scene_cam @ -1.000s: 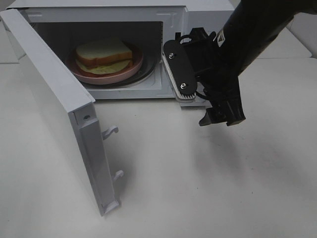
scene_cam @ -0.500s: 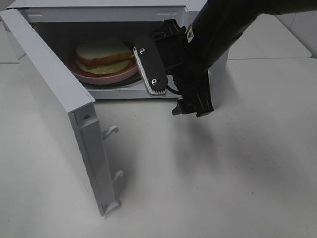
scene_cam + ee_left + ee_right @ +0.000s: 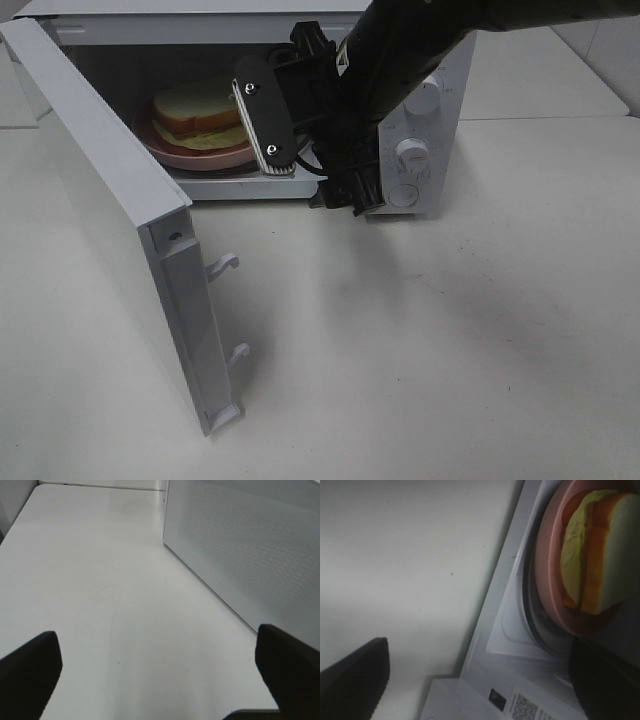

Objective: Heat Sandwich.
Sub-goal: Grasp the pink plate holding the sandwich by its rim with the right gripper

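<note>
The sandwich [image 3: 195, 112], white bread with tan crust and pale green filling, lies on a round pink plate [image 3: 205, 157] inside the open white microwave [image 3: 425, 60]. My right gripper [image 3: 268, 125] hangs at the right part of the oven mouth, close beside the plate and touching nothing. In the right wrist view the gripper [image 3: 480, 680] is open and empty, with the sandwich [image 3: 600, 555] and the plate [image 3: 547, 575] just ahead of it. My left gripper [image 3: 160, 680] is open and empty over the bare table and does not show in the exterior high view.
The microwave door [image 3: 110, 200] stands swung open to the left, with two latch hooks [image 3: 225, 265] on its edge. The control panel knobs [image 3: 412, 152] are right of the arm. A perforated white panel [image 3: 240, 545] shows in the left wrist view. White table [image 3: 450, 350] all round.
My right gripper has moved left from in front of the control panel to the oven opening, beside the plate. The sandwich, plate and door have not moved.
</note>
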Motion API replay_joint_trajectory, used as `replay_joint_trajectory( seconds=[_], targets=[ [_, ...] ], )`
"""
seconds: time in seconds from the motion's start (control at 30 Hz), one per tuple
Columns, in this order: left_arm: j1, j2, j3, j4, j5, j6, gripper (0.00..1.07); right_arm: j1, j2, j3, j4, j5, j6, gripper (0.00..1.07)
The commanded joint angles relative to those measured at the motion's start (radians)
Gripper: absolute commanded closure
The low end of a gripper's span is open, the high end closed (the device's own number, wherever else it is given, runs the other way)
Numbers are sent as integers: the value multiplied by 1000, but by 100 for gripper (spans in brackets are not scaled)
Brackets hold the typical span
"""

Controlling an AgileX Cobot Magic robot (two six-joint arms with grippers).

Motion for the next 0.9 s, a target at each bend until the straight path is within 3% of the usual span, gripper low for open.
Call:
replay_joint_trajectory(
  seconds=[0.03, 0.9],
  targets=[
    [2, -5, -1, -8, -13, -1, 9, 9, 43, -46, -11, -18, -7, 17],
    [2, -5, -1, -8, -13, -1, 9, 9, 317, -334, -7, -3, 80, 20]
  ],
)
